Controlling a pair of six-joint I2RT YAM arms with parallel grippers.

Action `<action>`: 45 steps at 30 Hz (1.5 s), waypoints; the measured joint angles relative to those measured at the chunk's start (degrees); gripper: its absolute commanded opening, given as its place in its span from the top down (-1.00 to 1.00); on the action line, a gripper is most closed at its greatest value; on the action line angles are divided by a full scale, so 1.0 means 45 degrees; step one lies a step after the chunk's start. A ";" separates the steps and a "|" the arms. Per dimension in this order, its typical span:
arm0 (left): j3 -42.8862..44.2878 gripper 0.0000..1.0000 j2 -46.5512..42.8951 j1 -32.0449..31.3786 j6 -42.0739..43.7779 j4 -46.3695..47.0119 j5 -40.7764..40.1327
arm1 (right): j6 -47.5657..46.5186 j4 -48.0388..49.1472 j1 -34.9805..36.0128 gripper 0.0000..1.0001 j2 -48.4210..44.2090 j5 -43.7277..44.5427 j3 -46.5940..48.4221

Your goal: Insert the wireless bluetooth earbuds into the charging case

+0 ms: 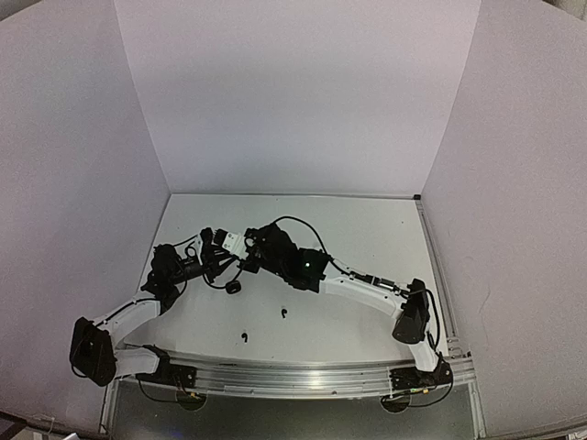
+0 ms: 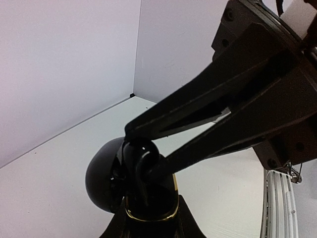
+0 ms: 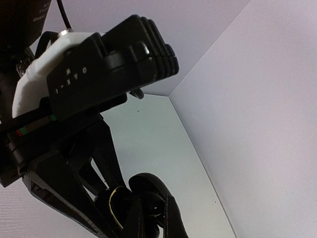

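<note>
The left gripper (image 2: 151,220) is clamping narrowly on the open black charging case (image 2: 101,176). It is holding the case at about ten o'clock from the middle of the table (image 1: 367,238), with the domed lid hanging open toward nine o'clock in the left wrist view. Slanting in from two o'clock in that view, the right gripper (image 2: 141,148) has its fingertips at the case's gold-rimmed mouth. Nearer the arm bases, a loose earbud (image 1: 243,335) is lying at seven o'clock from the table's middle and another loose earbud (image 1: 284,313) at six o'clock, both well apart from the grippers.
</note>
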 measured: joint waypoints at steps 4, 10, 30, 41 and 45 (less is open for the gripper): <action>-0.0055 1.00 0.0087 -0.0003 -0.0353 0.0011 -0.0050 | -0.0096 0.0401 -0.0049 1.00 -0.0081 -0.0125 -0.0460; -0.0067 1.00 0.0094 -0.0017 -0.0449 0.0017 0.0027 | -0.0216 0.0718 -0.0071 1.00 -0.0398 -0.0400 -0.1039; -0.0060 1.00 0.0083 0.0016 0.0393 -0.0231 0.0295 | 0.0000 0.0370 -0.0083 0.33 -0.0521 -0.1616 -0.1122; -0.0057 1.00 0.0060 0.0041 0.0579 -0.0093 0.0227 | 0.0938 -0.0720 0.0028 -0.16 -0.0620 -0.2382 -0.0577; -0.0057 1.00 0.0060 0.0041 0.0907 -0.0115 0.0253 | 0.1884 -0.0852 -0.0020 -0.19 -0.0681 -0.2807 0.0133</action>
